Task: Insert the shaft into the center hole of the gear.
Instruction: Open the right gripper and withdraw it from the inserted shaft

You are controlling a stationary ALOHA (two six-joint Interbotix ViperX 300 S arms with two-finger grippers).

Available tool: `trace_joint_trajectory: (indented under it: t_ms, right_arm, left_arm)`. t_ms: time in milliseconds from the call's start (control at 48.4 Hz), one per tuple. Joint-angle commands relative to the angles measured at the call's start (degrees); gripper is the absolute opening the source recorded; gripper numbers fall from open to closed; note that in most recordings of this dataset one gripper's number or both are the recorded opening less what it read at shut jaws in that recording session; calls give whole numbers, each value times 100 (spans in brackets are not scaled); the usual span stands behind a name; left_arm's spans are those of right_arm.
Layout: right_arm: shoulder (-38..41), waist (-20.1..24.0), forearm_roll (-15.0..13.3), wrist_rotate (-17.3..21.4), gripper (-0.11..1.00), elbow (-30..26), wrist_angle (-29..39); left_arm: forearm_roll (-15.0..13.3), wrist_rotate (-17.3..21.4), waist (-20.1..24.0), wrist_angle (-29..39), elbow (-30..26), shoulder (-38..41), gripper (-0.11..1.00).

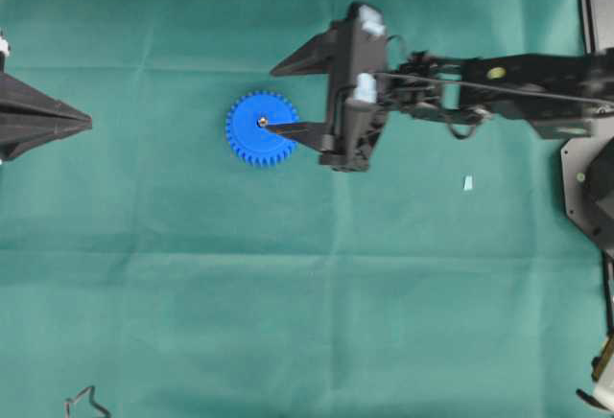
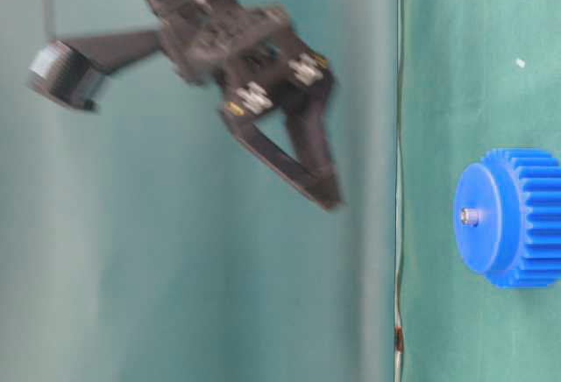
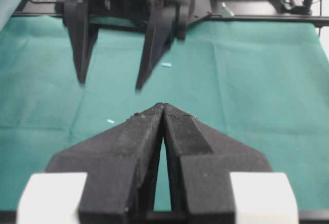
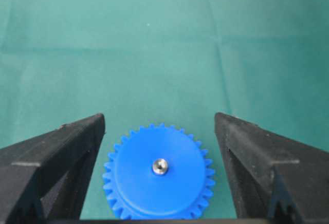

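Observation:
The blue gear point(image 1: 247, 138) point(image 2: 517, 220) point(image 4: 159, 188) lies flat on the green cloth. The silvery shaft point(image 1: 262, 122) point(image 2: 471, 216) point(image 4: 160, 166) stands upright in the middle of its face, filling the center hole, which is hidden by it. My right gripper point(image 1: 271, 99) point(image 4: 159, 117) is open above the gear, its fingers apart on either side and touching nothing. At the left of the overhead view, away from the gear, my left gripper point(image 1: 88, 123) point(image 3: 163, 106) is shut and holds nothing.
A small pale scrap point(image 1: 468, 183) point(image 3: 166, 64) lies on the cloth right of the gear, under the right arm. A black frame point(image 1: 587, 178) runs along the right edge. A bent wire piece point(image 1: 84, 404) sits at the bottom left.

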Motion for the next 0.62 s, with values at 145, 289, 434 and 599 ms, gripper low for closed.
trace_joint_trajectory:
  t_ms: [145,289,434,599]
  right_arm:
    - [-1107,9,-18,-9,86,492,-26]
    - [-1679,9,-18,-9,86,967,-79]
    - [-2373,18,-18,-9,86,1415,-53]
    - [-3129,18,-26,-26,86,1846,-18]
  left_arm:
    - [26,-9,0,-35,-141,18,0]
    - [26,-9,0,-35,-141,9,0]
    - [18,-9,0,-35,-141,9,0]
    - [18,-9,0,-35,-141,0,0]
